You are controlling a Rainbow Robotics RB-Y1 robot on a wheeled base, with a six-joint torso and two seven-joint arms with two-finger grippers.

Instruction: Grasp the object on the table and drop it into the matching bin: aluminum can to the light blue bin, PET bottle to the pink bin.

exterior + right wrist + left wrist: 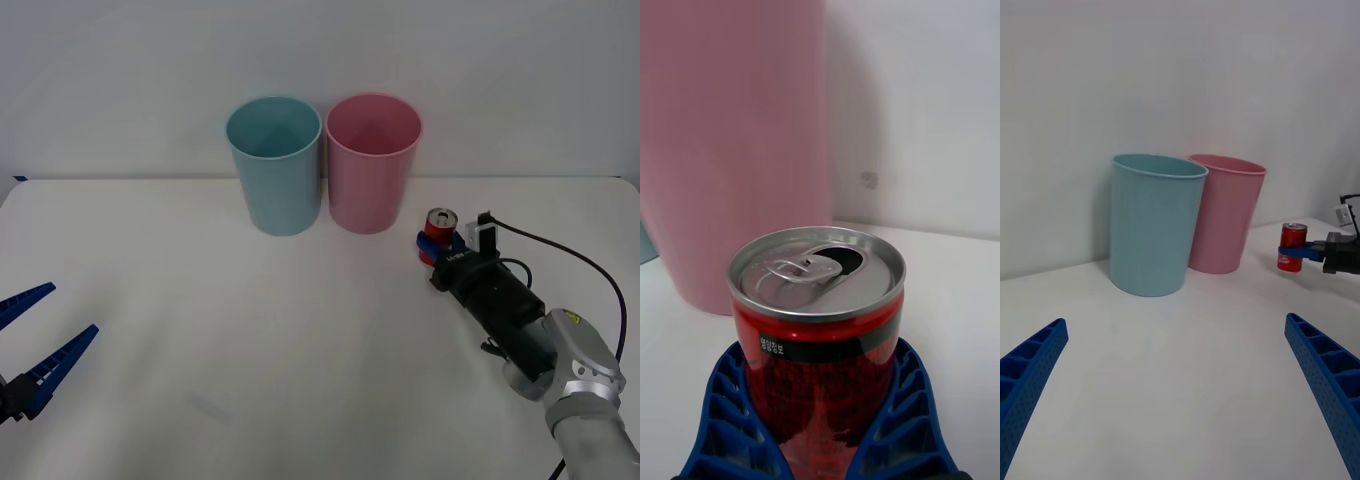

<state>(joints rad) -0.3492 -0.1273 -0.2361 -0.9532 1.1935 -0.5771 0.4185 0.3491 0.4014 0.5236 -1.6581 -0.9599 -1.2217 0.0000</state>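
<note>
On the table's (200,330) right side, beside the pink bin (371,165), the right gripper (436,249) reaches forward, low and level, fingers closed around the upright aluminum can (440,224). Near the left edge, the left gripper (30,335) hovers spread wide, holding nothing.

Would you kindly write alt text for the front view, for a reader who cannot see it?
The right claw grips a red can standing on the white table, just right of the pink bin. A blue bin stands beside the pink one on its left, and the left claw waits open at the table's left edge.
</note>
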